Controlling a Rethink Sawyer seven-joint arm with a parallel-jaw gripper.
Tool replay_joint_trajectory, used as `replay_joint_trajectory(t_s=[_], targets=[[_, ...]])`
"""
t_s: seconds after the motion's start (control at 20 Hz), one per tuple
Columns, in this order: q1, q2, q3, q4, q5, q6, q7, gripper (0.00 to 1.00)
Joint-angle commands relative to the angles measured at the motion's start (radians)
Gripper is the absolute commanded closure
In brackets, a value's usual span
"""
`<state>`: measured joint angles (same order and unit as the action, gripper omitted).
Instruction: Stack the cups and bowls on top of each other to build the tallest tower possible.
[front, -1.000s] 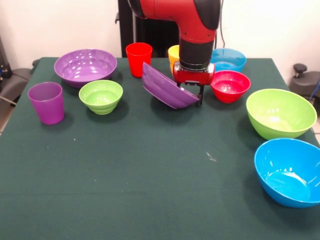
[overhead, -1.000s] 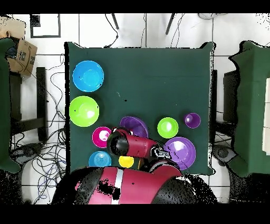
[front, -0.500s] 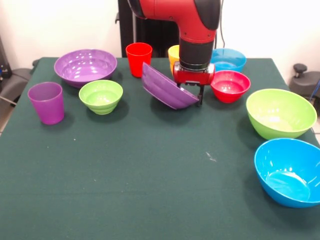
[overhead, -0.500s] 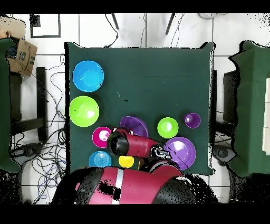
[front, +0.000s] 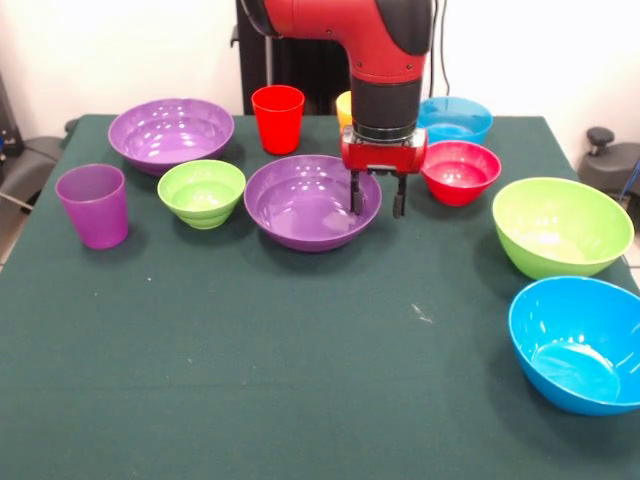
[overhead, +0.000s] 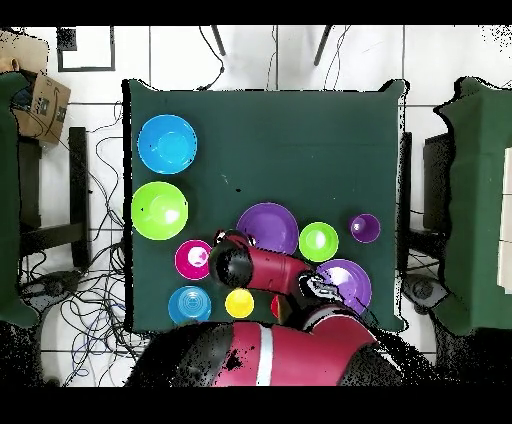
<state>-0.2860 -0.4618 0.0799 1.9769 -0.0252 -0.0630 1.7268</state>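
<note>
- The red-and-black arm's gripper (front: 377, 195) hangs at frame centre, fingers (front: 355, 193) apart, gripping nothing, astride one rim.
- That glossy purple plastic bowl (front: 305, 203) sits flat on the green worktop (front: 300, 380); nothing is stacked.

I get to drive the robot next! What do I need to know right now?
Pincer: open, holding nothing, its tips straddling the rim of the middle purple bowl, which sits flat on the table.
Other bowls: purple, small green, small red, light blue, lime green, blue.
Cups: purple, red, yellow behind the arm.
Done: nothing stacked.
Left: the whole tower.
</note>
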Motion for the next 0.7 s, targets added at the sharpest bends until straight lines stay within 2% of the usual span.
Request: replay_joint_trajectory(t_s=[0.05, 0.5, 0.7], targets=[[-0.028, -0.025, 0.134, -0.062, -0.018, 0.073, 0.107, 0.0], [-0.025, -0.074, 0.133, -0.079, -0.002, 0.146, 0.086, 0.0], [-0.015, -0.073, 0.123, -0.092, -0.002, 0.156, 0.084, 0.0]])
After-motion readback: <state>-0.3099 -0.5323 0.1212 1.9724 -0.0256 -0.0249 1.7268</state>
